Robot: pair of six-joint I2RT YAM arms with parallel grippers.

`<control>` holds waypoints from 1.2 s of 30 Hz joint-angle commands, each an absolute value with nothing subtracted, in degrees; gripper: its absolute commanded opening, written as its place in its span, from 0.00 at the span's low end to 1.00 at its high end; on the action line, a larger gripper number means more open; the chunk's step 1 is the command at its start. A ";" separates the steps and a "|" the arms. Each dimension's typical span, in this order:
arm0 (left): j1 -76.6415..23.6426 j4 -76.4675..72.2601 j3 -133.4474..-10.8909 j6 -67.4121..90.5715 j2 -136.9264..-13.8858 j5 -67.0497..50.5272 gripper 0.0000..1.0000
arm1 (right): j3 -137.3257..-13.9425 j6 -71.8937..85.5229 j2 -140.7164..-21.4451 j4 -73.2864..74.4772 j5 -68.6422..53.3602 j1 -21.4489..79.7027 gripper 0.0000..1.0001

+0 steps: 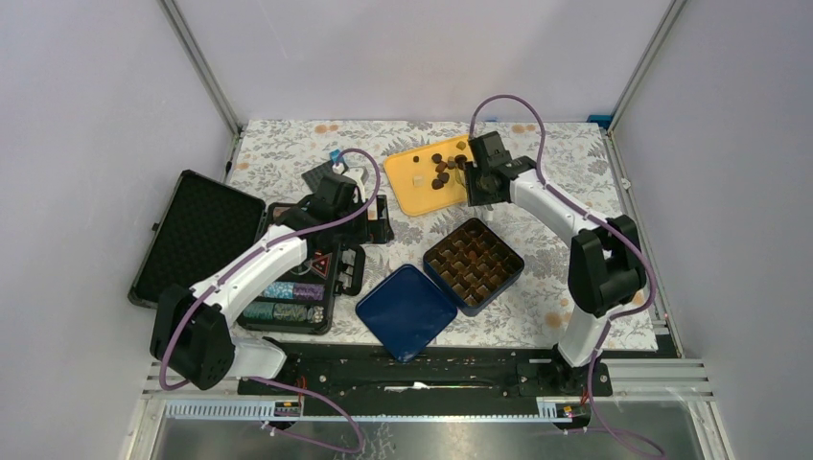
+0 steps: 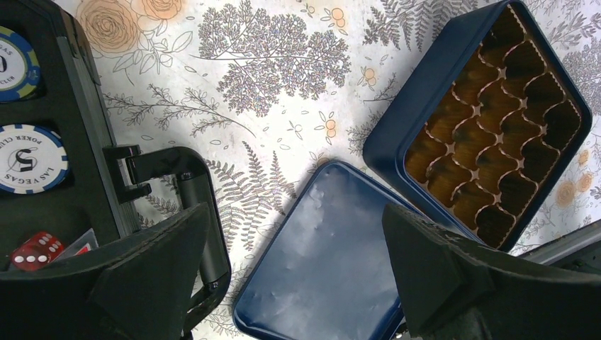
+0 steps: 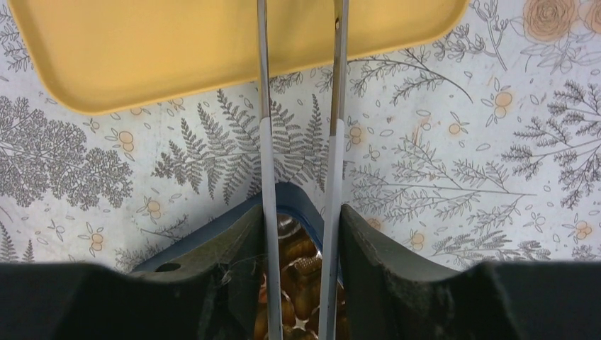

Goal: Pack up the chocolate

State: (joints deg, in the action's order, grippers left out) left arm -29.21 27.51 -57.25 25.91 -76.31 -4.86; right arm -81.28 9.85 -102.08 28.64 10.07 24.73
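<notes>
Several dark brown chocolate pieces (image 1: 443, 171) and one pale cream piece (image 1: 418, 178) lie on the yellow tray (image 1: 407, 196) at the back. My right gripper (image 1: 476, 178) (image 3: 301, 212) is at the tray's right edge, shut on metal tongs (image 3: 264, 106). The tongs' arms stand apart and reach over the tray (image 3: 177, 49); their tips are out of the wrist view. The blue box (image 1: 508, 278) (image 2: 386, 142) (image 3: 290, 193) with a gold-brown liner sits mid-table; the cells seen from the left wrist hold nothing. My left gripper (image 1: 334, 195) (image 2: 296, 219) hangs open behind the blue lid (image 1: 406, 311) (image 2: 319, 255).
An open black poker case (image 1: 197, 235) fills the left side, with poker chips (image 2: 28, 159) and a red die (image 2: 32, 251) in its tray. Its latch edge (image 2: 127, 170) lies close to my left finger. A flowered cloth (image 1: 556, 297) covers the table.
</notes>
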 commanded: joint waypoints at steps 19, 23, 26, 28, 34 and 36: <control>-29.40 27.48 -58.63 25.36 -72.94 -2.57 0.99 | -90.34 8.09 -109.40 25.40 14.58 24.20 0.43; -29.43 27.44 -58.45 25.49 -72.73 -2.24 0.99 | -88.48 8.09 -107.78 24.94 14.17 24.22 0.35; -29.43 27.41 -58.61 25.49 -73.15 -2.63 0.99 | -87.44 8.09 -106.63 24.80 13.79 24.24 0.31; -29.43 27.41 -58.79 25.64 -73.36 -2.97 0.99 | -86.80 7.99 -105.57 24.73 13.34 24.22 0.28; -29.44 27.39 -58.72 25.73 -73.48 -3.04 0.99 | -83.27 8.25 -100.38 24.96 12.81 24.26 0.26; -29.40 27.34 -58.63 25.75 -73.56 -3.01 0.99 | -81.95 8.67 -97.96 25.26 11.98 24.18 0.26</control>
